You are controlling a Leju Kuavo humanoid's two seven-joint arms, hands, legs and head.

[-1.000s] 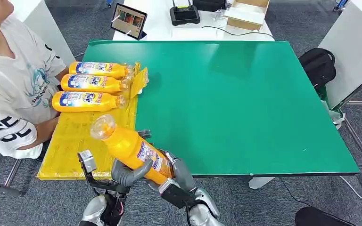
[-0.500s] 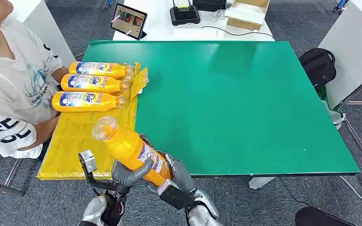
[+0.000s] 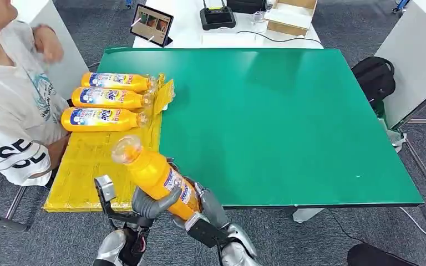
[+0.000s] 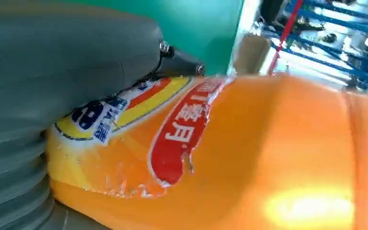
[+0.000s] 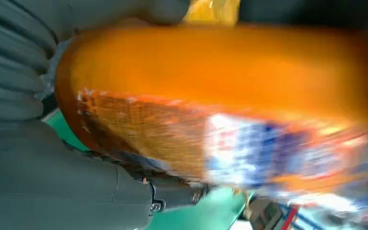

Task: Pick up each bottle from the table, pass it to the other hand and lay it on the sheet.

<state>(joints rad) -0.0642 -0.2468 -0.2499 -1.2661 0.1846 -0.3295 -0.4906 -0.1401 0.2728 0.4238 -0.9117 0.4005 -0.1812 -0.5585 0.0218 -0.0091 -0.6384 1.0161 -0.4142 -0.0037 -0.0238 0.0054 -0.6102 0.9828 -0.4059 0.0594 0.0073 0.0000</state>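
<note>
An orange bottle (image 3: 151,173) with a blue and white label is held tilted above the table's near edge, its clear cap pointing up and away over the yellow sheet (image 3: 89,166). My left hand (image 3: 151,203) wraps its lower body from the left. My right hand (image 3: 209,204) is letting go of its base end at the right. In the left wrist view the left hand (image 4: 52,72) presses on the bottle's label (image 4: 182,134). In the right wrist view the right hand (image 5: 38,182) lies against the blurred bottle (image 5: 230,96). Three more bottles (image 3: 108,98) lie side by side on the sheet's far part.
The green table (image 3: 283,122) stretches to the right. A person in a white shirt (image 3: 11,111) sits at the left, close beside the sheet. A tablet (image 3: 151,25) and boxes stand on a white table beyond. A black backpack (image 3: 374,75) sits at the right.
The held bottle has shifted slightly right and away, with both hands still on it. The person has raised a hand near their head.
</note>
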